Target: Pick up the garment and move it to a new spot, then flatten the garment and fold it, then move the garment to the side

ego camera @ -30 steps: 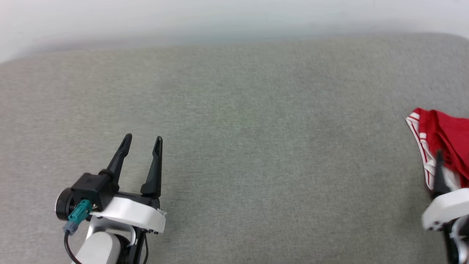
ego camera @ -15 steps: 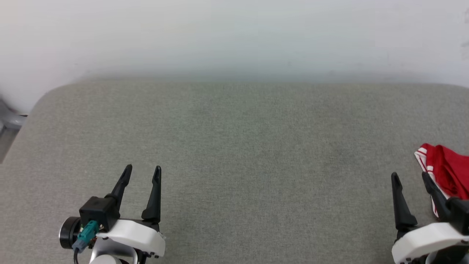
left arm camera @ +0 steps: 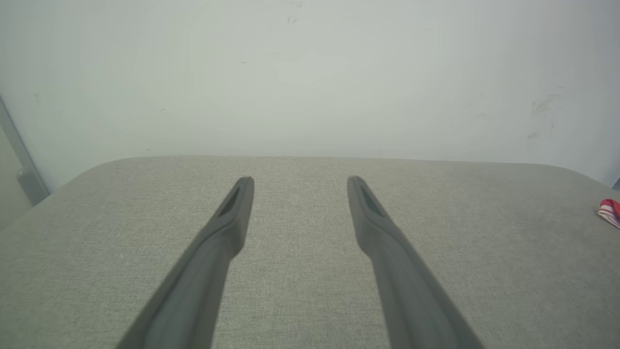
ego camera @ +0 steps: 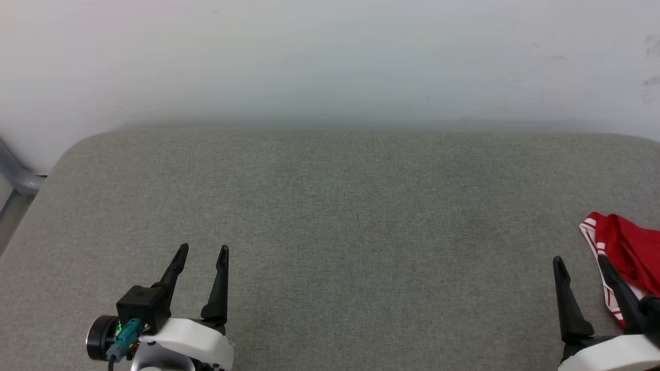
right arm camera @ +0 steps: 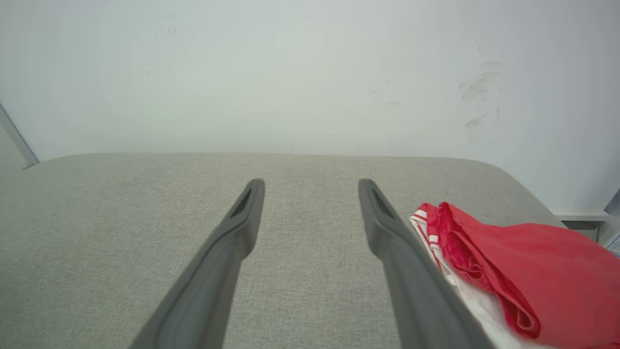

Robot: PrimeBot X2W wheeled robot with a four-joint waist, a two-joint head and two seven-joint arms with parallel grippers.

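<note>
The head camera has tilted up, framing the right gripper and left gripper, both spread apart and empty, while the red jersey T-shirt with white sleeves lies bunched at 4 o'clock on the grey fabric surface.

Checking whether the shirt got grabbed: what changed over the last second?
The head camera tilted up, so the whole picture slid down. Against the garment, the right gripper seems to have shifted toward the robot's left. Nothing was grasped or released. Both open jaws and the bunched garment on the grey cushion stayed as they were.
</note>
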